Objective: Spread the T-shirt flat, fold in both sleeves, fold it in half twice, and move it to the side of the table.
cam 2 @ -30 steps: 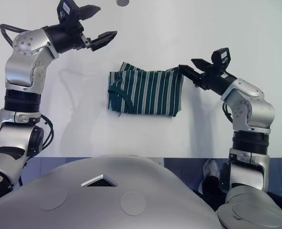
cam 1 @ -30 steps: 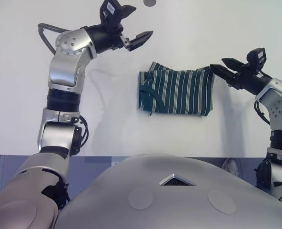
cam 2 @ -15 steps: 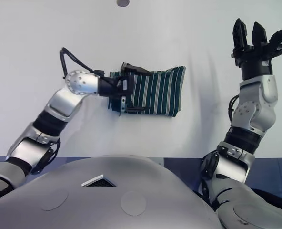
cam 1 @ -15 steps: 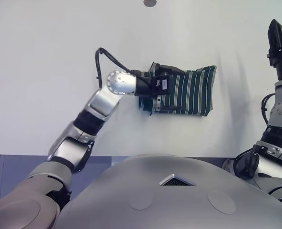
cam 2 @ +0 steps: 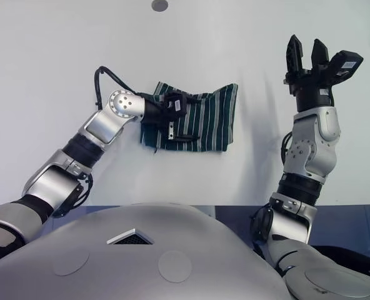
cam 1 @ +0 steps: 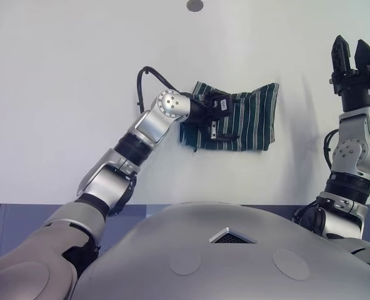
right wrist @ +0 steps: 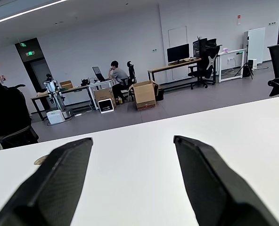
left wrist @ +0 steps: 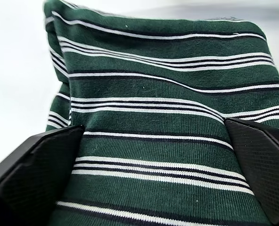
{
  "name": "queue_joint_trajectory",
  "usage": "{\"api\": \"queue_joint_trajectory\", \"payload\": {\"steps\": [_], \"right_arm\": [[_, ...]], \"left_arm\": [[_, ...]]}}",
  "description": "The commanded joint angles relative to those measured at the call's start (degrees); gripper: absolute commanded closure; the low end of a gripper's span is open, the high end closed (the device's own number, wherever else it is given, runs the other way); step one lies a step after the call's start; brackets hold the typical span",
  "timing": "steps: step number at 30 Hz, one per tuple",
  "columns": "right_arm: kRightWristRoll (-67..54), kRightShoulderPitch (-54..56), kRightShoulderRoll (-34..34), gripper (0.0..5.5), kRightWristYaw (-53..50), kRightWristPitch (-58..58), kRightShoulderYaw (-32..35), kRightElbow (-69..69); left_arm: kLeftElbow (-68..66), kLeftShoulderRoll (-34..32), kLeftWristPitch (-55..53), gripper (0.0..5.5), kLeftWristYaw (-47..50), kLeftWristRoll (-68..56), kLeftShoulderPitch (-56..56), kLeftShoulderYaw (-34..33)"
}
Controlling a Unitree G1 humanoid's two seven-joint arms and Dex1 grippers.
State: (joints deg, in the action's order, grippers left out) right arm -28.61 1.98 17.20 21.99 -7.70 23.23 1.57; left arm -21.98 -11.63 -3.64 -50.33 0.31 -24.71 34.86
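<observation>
T-shirt (cam 1: 244,119), folded, is lying mid-bench; the left claw (cam 1: 217,117) is resting on its left end, fingers spread wide. Right claw (cam 1: 352,55) is hovering open by the right edge, well apart.

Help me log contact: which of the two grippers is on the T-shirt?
The left gripper: it rests open against the striped T-shirt. The right gripper is raised well apart from it, open and empty.

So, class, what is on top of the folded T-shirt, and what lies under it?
The left hand is over the left end of the T-shirt, with its fingers spread. The white table lies underneath. The cloth beneath the hand is visible in the left wrist view.
</observation>
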Motion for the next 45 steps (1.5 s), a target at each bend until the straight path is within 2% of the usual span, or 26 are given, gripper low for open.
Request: {"api": "queue_joint_trajectory", "payload": {"steps": [1, 5, 11, 14, 16, 23, 28, 31, 34, 37, 40, 45], "right_arm": [[1.0, 1.5, -0.4, 2.28, -1.0, 0.9, -0.4, 1.1], [1.1, 3.0, 0.0, 2.28, -1.4, 1.1, -0.3, 2.3], [1.2, 4.4, -0.4, 2.28, -2.1, 2.4, -0.4, 3.7], [1.5, 4.4, -1.2, 2.28, -2.2, 3.3, -0.5, 4.4], [1.6, 4.1, -1.6, 2.28, -2.0, 4.0, -0.5, 5.0], [1.9, 2.9, -4.1, 2.28, -1.0, 9.9, -0.3, 4.3], [8.3, 4.8, -4.4, 2.28, -3.8, 14.7, -3.5, 5.0], [14.4, 8.8, -6.0, 2.28, -7.1, 18.0, -7.8, 7.0], [18.4, 13.3, -9.2, 2.28, -10.9, 22.1, -10.7, 11.0], [22.0, 16.9, -12.6, 2.28, -15.6, 26.1, -12.7, 15.0], [24.6, 17.9, -13.3, 2.28, -15.8, 28.6, -15.5, 16.4], [24.5, 20.0, -12.4, 2.28, -15.4, 29.2, -16.2, 18.5]], "left_arm": [[-24.2, -4.6, -1.2, 0.12, 21.5, 9.2, -5.4, -5.6], [-39.0, -3.6, -2.5, 0.12, 37.0, 2.7, -15.1, -15.6], [-52.9, -5.1, -3.6, 0.12, 56.2, -9.3, -23.5, -36.1], [-54.8, -7.7, -2.7, 0.12, 62.6, -9.8, -24.5, -41.3], [-55.0, -8.5, -2.5, 0.12, 62.7, -9.4, -25.1, -43.2], [-52.4, -8.9, 3.4, 0.12, 61.0, -4.7, -30.9, -42.8], [-45.5, -5.6, 10.2, 0.12, 58.6, -2.1, -35.3, -40.4], [-36.4, -2.4, 16.0, 0.12, 57.7, -2.9, -31.6, -40.2], [-23.5, 2.1, 22.5, 0.12, 53.6, -5.1, -22.3, -39.7], [-11.7, 6.6, 24.1, 0.12, 48.2, -6.6, -10.6, -36.4], [-7.0, 10.6, 23.2, 0.12, 49.0, -5.6, -3.4, -34.7], [-5.5, 12.8, 24.3, 0.12, 51.1, -3.7, -4.4, -34.5]]}}
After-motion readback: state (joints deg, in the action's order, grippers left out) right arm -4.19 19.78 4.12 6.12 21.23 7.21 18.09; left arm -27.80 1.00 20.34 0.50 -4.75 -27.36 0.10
